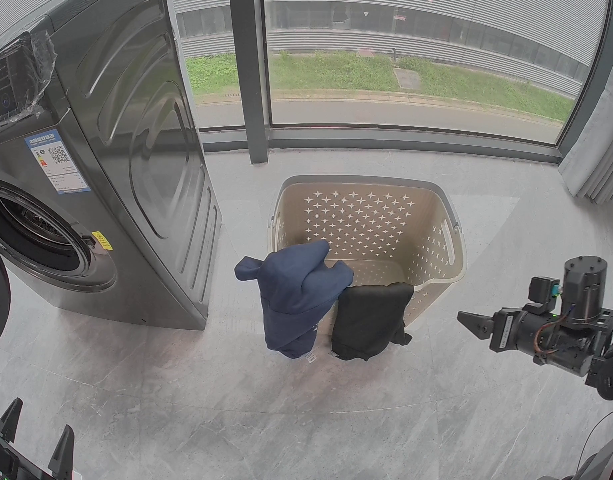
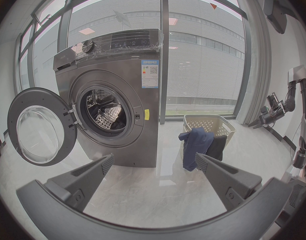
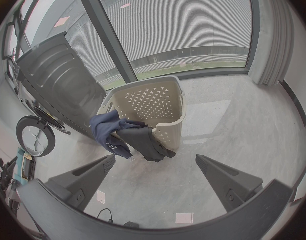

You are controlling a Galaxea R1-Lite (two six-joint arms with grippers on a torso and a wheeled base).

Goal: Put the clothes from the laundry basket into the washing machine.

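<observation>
On the basket rim (image 1: pixel 360 181), clothes (image 1: pixel 294 296), far from empty, wide-open left claw (image 1: pixel 38 433) and right claw (image 3: pixel 154 158).

Two garments (image 1: pixel 294 298), one basket (image 1: pixel 370 183), one washer (image 1: pixel 140 168)

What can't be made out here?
- Basket floor by its front wall: hidden in the head view by the blue garment and black garment draped over the rim. More clothes underneath cannot be ruled out.
- Drum: cut off by the head view's left edge. In the left wrist view, its lower depth is hidden behind the opening's rim.
- Left gripper: cut off by the head view's bottom edge.
</observation>
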